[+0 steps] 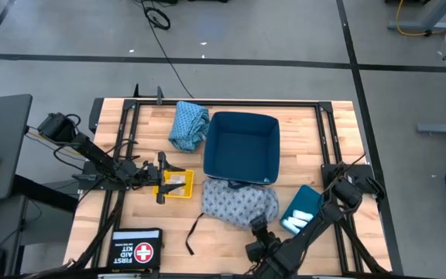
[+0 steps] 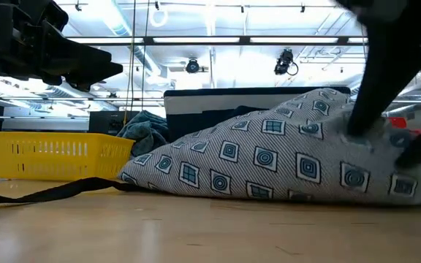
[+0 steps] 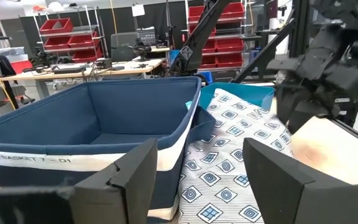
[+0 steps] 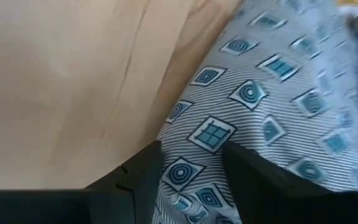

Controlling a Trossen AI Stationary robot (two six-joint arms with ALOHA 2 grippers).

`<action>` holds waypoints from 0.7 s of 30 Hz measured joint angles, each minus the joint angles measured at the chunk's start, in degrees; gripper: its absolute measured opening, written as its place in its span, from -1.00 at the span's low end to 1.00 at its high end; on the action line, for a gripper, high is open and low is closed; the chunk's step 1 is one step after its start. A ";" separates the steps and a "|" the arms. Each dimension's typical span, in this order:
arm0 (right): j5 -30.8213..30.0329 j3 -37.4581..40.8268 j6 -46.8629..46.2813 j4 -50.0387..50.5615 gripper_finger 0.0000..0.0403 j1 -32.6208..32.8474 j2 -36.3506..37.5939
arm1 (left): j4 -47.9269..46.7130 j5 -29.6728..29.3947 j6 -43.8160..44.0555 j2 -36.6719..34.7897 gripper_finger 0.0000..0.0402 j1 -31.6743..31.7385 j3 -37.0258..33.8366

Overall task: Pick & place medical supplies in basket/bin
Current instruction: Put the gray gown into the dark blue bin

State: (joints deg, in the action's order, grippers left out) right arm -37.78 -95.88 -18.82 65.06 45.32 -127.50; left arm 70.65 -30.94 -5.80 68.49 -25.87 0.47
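Grey-blue patterned cloth (image 1: 240,203): heaped on table (image 1: 339,132) just in front of navy basket (image 1: 242,146), touching its near wall; black strap (image 1: 194,230) trailing off toward front-left. Likely light, soft, floppy; prob. sags and drags strap when lifted, so best pinched at a raised fold near the middle of the heap, not by the strap. Long axis roughly left–right across table; strap end pointing to table's front edge.

Right gripper (image 4: 191,165) at cloth's front-right edge, fingers (image 4: 148,180) parted and straddling a fold of fabric; not yet pinched, nothing lifted. Left gripper (image 1: 161,180) over yellow tray (image 1: 178,184), left of cloth, fingers (image 3: 272,171) spread, holding nothing, facing basket.

2nd cloth, teal-blue (image 1: 188,124), bunched at basket's left side, outside it. White rolls (image 1: 299,219) in teal tray (image 1: 308,198), right of cloth. First-aid kit (image 1: 136,249) at front-left. Basket interior appears bare.
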 joint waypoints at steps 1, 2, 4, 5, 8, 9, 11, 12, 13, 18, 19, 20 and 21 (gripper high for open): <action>0.44 0.98 -0.02 -0.72 -0.10 -0.41 0.00 | -0.04 0.00 0.01 0.00 0.12 0.00 0.00; 0.84 2.03 0.00 -1.12 -0.10 -0.71 -0.02 | -0.04 0.00 0.02 0.00 0.12 0.00 0.00; 1.09 4.66 0.03 -2.94 -0.10 -1.10 0.04 | -0.06 0.00 0.02 0.00 0.12 0.00 0.00; 1.03 6.14 0.01 -4.17 -0.10 -1.32 0.04 | -0.08 0.00 0.02 0.00 0.12 0.00 0.00; -0.03 9.35 -0.86 -6.55 -0.10 -1.49 0.37 | -0.09 0.13 0.02 0.00 0.12 0.00 0.00; -0.18 10.14 -1.66 -7.07 -0.10 -1.65 0.44 | -0.07 0.13 0.02 0.00 0.12 0.00 0.00; -1.04 10.88 -3.67 -7.49 -0.10 -1.84 0.43 | -0.06 0.15 0.01 0.00 0.12 0.00 0.00; -1.27 10.89 -4.45 -7.49 -0.10 -1.89 0.39 | -0.08 0.13 0.02 0.01 0.12 0.00 0.00; -1.27 10.92 -5.19 -7.50 -0.10 -1.92 0.37 | -0.06 0.13 0.00 0.00 0.12 0.00 0.00; -0.68 10.65 -8.38 -7.78 -0.35 -1.85 0.22 | -0.04 0.15 0.01 0.01 0.12 0.00 0.00; -0.65 10.67 -9.47 -7.91 -0.46 -1.85 0.20 | -0.04 0.15 0.02 0.00 0.12 0.02 0.00; -0.55 10.66 -10.67 -7.97 -0.60 -1.85 0.17 | -0.02 0.15 0.02 0.00 0.12 0.00 0.00; -0.37 10.65 -11.67 -7.97 -0.76 -1.85 0.17 | -0.04 0.15 0.02 0.00 0.12 0.00 0.00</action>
State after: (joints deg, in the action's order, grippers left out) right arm -38.15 -85.23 -30.49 57.08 43.46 -127.33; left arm 70.61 -30.78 -5.78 68.49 -25.87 0.47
